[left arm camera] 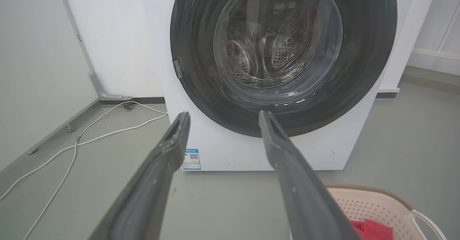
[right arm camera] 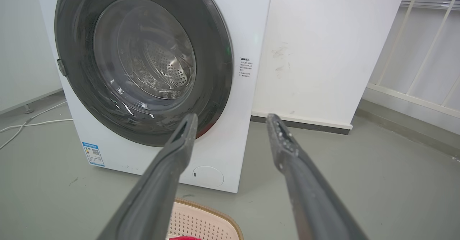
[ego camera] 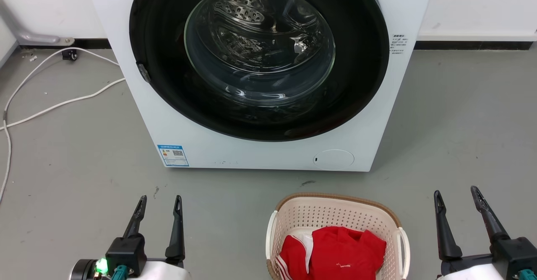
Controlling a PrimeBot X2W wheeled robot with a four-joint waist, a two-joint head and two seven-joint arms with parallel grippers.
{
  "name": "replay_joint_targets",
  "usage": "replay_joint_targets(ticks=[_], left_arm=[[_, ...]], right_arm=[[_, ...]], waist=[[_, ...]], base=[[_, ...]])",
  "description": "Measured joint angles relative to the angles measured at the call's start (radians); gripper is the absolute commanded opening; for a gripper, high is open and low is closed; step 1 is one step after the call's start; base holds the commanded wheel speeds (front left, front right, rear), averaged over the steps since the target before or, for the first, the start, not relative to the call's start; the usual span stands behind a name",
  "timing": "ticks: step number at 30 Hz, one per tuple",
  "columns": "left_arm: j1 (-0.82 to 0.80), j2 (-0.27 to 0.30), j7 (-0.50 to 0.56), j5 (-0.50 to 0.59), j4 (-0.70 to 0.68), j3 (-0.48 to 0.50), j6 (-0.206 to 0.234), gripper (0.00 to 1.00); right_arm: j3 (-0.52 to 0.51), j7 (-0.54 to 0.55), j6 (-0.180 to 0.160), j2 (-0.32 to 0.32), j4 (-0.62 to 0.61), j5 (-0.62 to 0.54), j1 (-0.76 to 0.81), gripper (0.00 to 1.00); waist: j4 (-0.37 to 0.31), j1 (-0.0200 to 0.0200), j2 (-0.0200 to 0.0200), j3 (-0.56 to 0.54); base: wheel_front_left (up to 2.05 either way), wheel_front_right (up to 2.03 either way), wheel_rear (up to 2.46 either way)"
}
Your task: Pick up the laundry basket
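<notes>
Both left tool [ego camera: 161,198] and right tool [ego camera: 456,190] gape, flanking laundry basket [ego camera: 331,215].

The grey floor [ego camera: 75,158] is smooth and matte, marked by a few small specks and a dark scuff [ego camera: 308,182] just in front of the washing machine [ego camera: 251,152]. The white machine stands on the floor by the back wall, its round door facing forward. The laundry basket [ego camera: 335,213] sits upright on the floor near the machine's front, toward its right side and not touching it. On the left, 2 strands of white cable [ego camera: 63,102] trail loosely across the floor. A grey metal foot [ego camera: 42,38] rests at the wall's base.
</notes>
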Motion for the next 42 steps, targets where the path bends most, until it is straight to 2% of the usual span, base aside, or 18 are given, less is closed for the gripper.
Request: replay_joint_targets(ticks=[4,8,15,29,36,42], left_arm=[[0.002,0.0,0.0,-0.01,0.007,-0.002,-0.005,1.0],[-0.027,0.01,0.0,0.002,0.055,-0.023,-0.037,1.0],[-0.154,0.045,0.0,-0.012,0.191,-0.058,-0.073,1.0],[-0.507,0.063,0.0,-0.082,0.555,-0.235,-0.085,1.0],[-0.651,0.068,0.0,-0.163,0.732,-0.322,-0.086,1.0],[-0.756,0.07,0.0,-0.212,0.837,-0.4,-0.086,1.0]], right_arm=[[-0.002,0.0,0.0,0.0,0.003,0.014,0.0,1.0],[-0.038,0.0,0.0,-0.001,0.041,0.049,0.0,1.0],[-0.058,0.0,0.0,-0.001,0.192,0.009,-0.065,1.0],[-0.052,0.0,0.0,-0.002,0.506,-0.109,-0.391,1.0],[-0.025,0.0,0.0,-0.002,0.674,-0.119,-0.515,1.0],[-0.007,0.0,0.0,-0.002,0.764,-0.123,-0.615,1.0]], waist=[[-0.004,0.0,0.0,0.005],[-0.003,0.0,0.0,0.017],[-0.02,0.0,0.0,0.065],[-0.089,0.0002,-0.0001,0.316],[-0.123,0.0002,-0.0001,0.447],[-0.138,0.0002,-0.0001,0.55]], base=[[0.0,0.0,0.0],[0.0,0.0,0.0],[0.0,0.0,0.0],[0.0,0.0,0.0],[0.0,0.0,0.0],[0.0,0.0,0.0]])
